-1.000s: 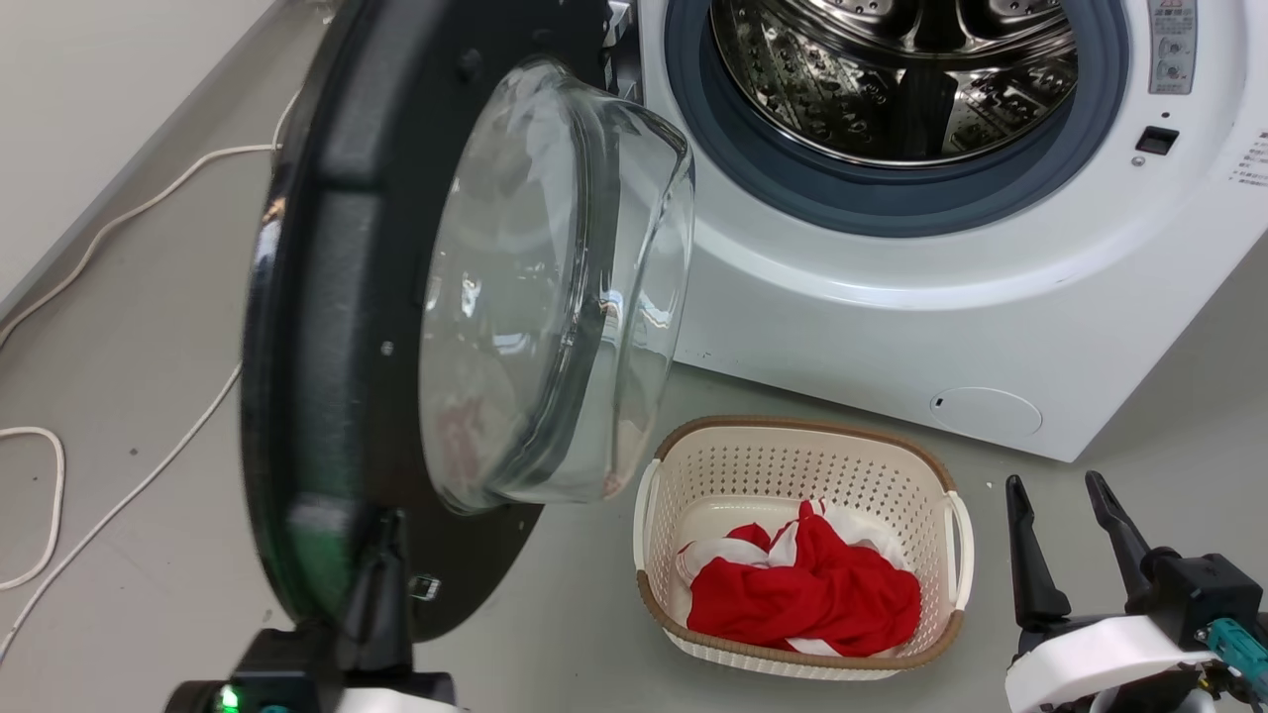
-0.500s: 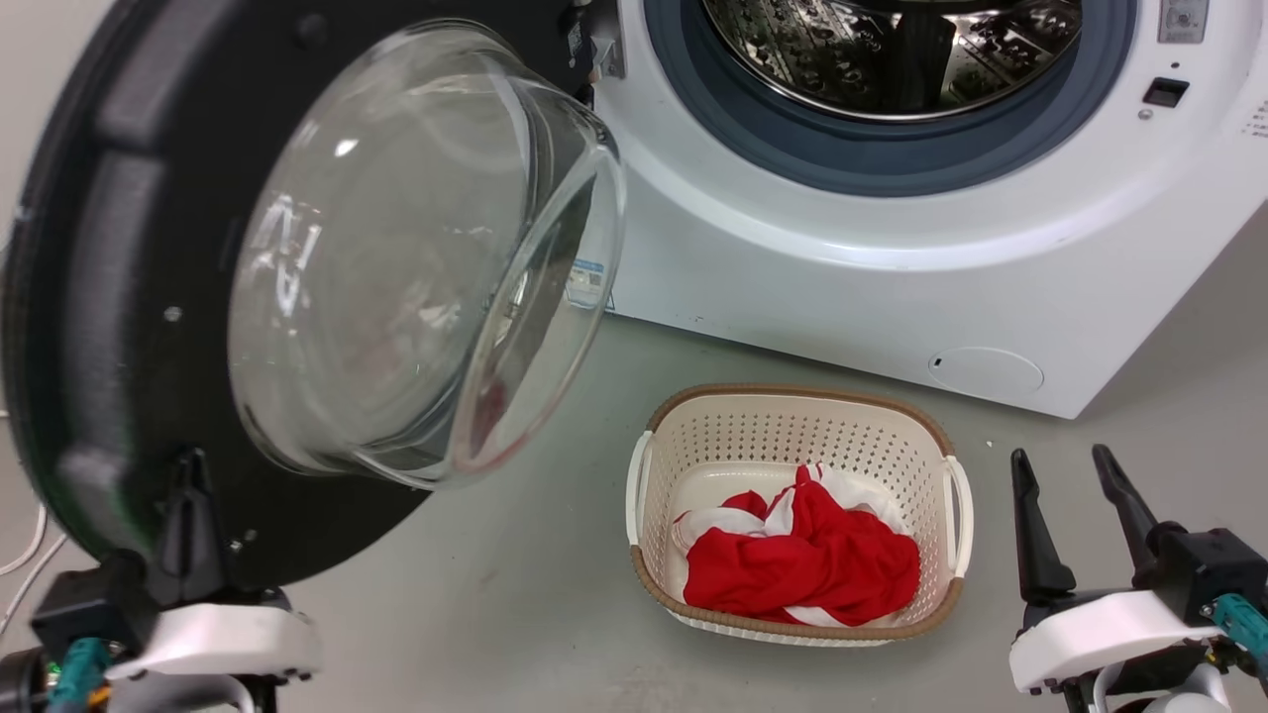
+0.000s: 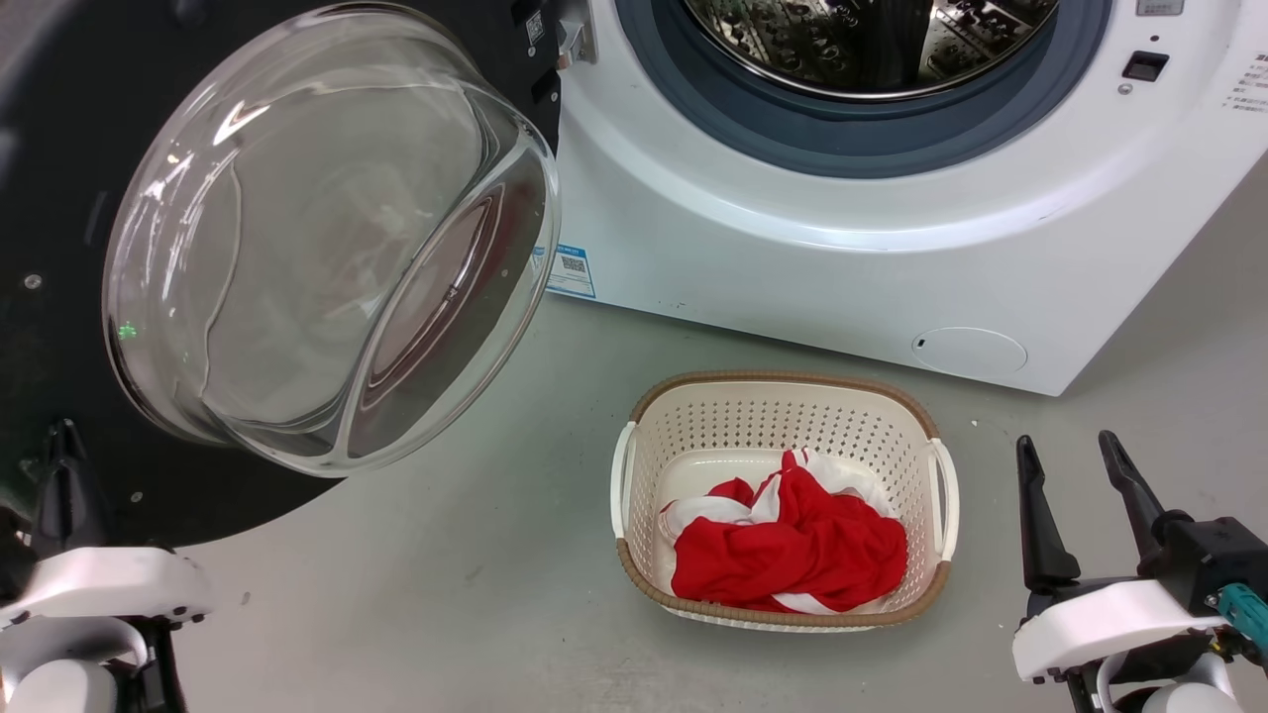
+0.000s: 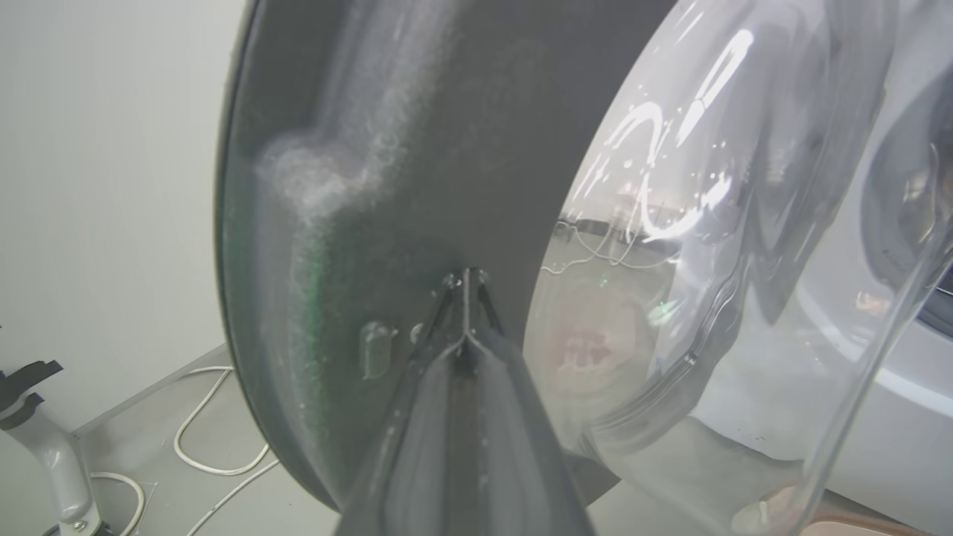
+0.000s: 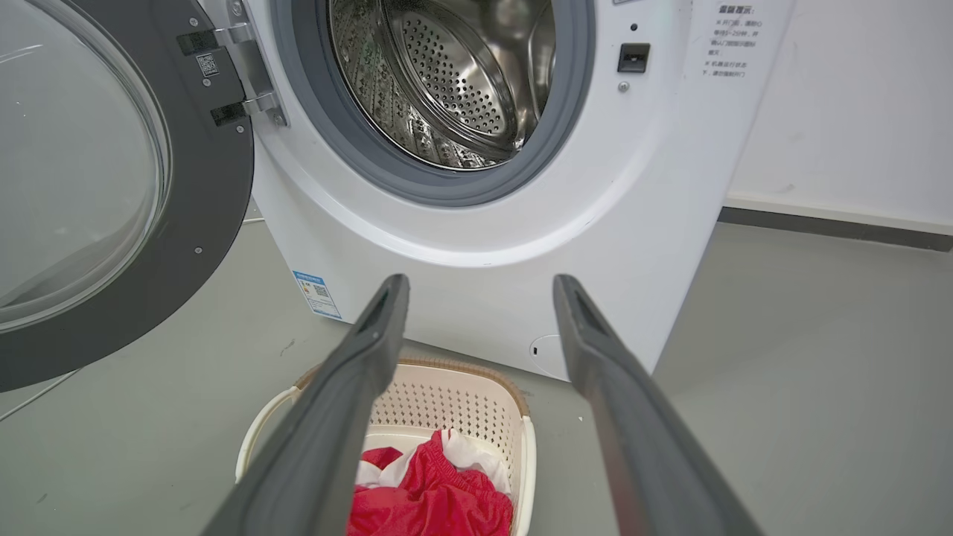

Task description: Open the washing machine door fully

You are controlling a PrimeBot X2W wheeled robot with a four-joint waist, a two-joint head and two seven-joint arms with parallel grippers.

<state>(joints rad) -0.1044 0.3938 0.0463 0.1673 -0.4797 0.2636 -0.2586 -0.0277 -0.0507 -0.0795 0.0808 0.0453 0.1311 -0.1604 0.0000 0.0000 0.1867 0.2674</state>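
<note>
from where i stand, the large round washing machine door [image 3: 297, 248], glossy black rim around a bulging clear glass bowl, is swung out to about 9 o'clock in the head view. it hangs on its metal hinge [image 5: 249, 74] at the left edge of the big white boxy washing machine [image 3: 792, 248], which sits at 12 to 1 o'clock.

the left gripper [image 4: 465, 313] has its two dark fingers pressed together, tips against the door's black inner face (at 8 o'clock in the head view). the right gripper [image 3: 1065, 441] waits at 4 o'clock, fingers spread wide and holding nothing.

a cream perforated plastic basket [image 3: 783, 378] with a brown rim stands at 6 o'clock, apart from the door's lower edge and just clear of the machine's front. bare grey floor [image 3: 446, 594] lies open between door and basket, and more opens past the machine's right side.

counted: one door, one machine, one basket, one red and white cloth heap [image 3: 792, 545] inside it, one blue label sticker [image 3: 570, 269], one round cap [image 3: 969, 350], two grippers.
</note>
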